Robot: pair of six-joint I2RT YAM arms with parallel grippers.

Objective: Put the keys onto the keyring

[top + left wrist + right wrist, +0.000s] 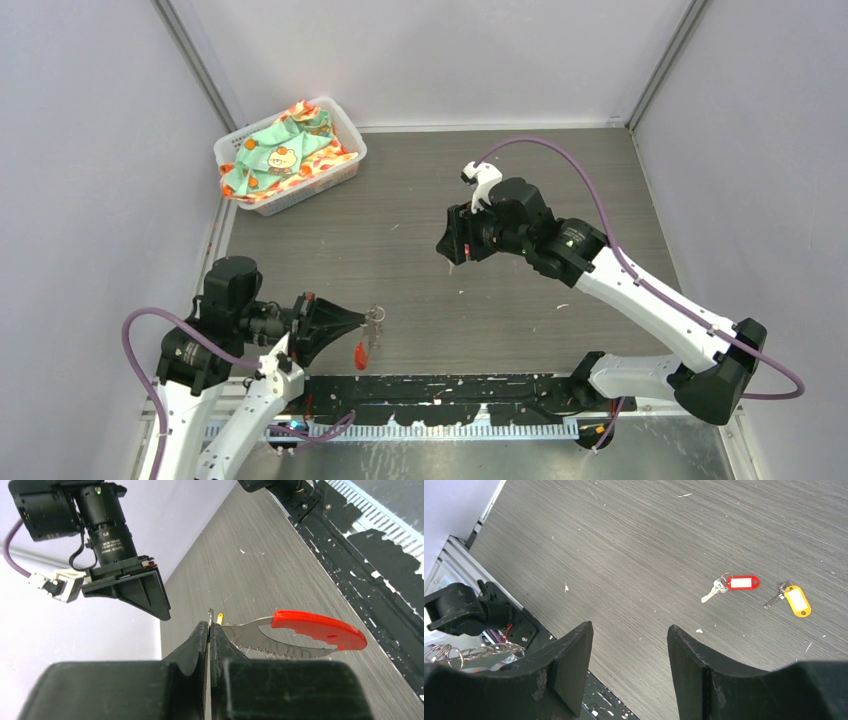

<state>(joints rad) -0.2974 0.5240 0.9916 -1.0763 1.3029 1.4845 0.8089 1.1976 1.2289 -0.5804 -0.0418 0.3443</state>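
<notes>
My left gripper (368,318) is shut on the keyring (374,316) and holds it well above the table near the front edge. Its thin metal ring is pinched between the jaws (210,617). From the ring, the red crescent strip (320,629) and the silvery metal side (285,642) stick out to the right; in the top view the red strip (360,355) hangs below the gripper. The keys lie apart on the table in the right wrist view: one with a red tag (736,583), one with a yellow tag (796,600). My right gripper (629,640) hangs open above the keys.
A white basket (345,140) filled with coloured cloth stands at the back left. A black, scuffed strip (450,390) runs along the near edge between the arm bases. Grey walls close in both sides. The raised right gripper (125,580) also shows in the left wrist view.
</notes>
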